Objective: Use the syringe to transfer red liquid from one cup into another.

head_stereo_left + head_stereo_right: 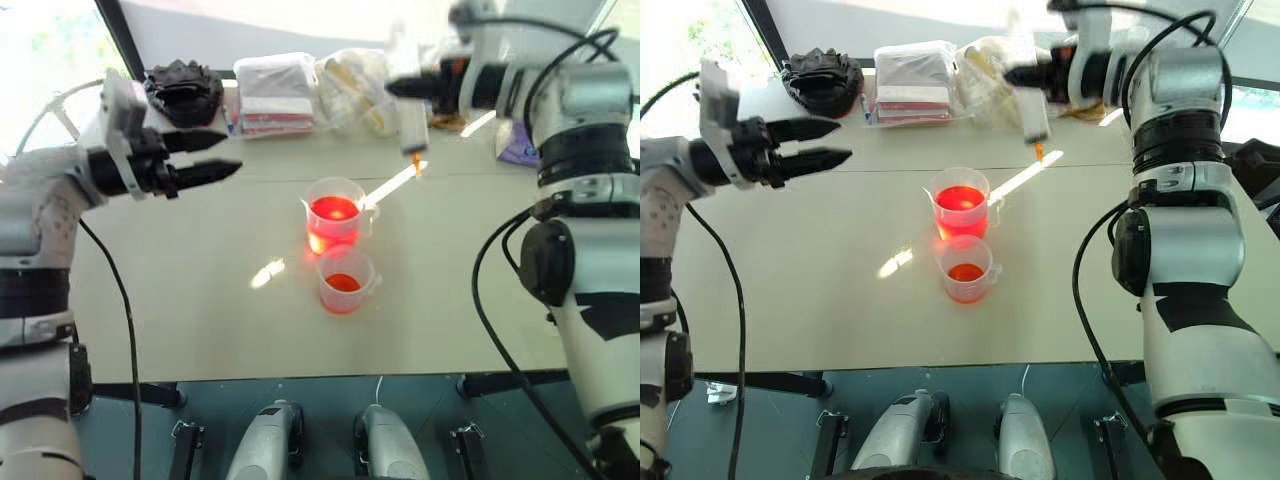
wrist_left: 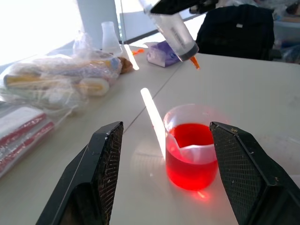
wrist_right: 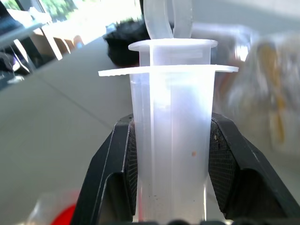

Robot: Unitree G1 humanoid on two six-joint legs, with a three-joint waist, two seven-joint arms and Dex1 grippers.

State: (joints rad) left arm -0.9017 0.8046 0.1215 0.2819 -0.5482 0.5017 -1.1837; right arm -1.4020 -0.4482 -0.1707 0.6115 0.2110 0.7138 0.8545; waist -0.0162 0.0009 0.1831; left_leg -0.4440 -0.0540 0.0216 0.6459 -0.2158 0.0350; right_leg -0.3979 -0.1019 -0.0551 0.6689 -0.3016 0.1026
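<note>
Right arm raised, forearm reaching in from right; right gripper point(image 3: 171, 154) level, jaws clamped on barrel of syringe point(image 3: 171, 140), up and right of beaker. Left arm raised at left of beaker; left gripper point(image 1: 205, 158) level, pointing toward beaker, jaws wide apart, holding nothing.

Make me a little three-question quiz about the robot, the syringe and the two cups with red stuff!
1. True or false: the right end effector is shut on the syringe.
2. Which cup stands farther from the robot: A) the taller beaker with the handle, or B) the shorter cup?
3. Fill in: the left end effector is open and holds ______.

Key
1. True. The right wrist view shows both fingers pressed on the barrel.
2. A. Both hold red liquid.
3. Nothing. It hangs above the table, apart from the cups.
</note>
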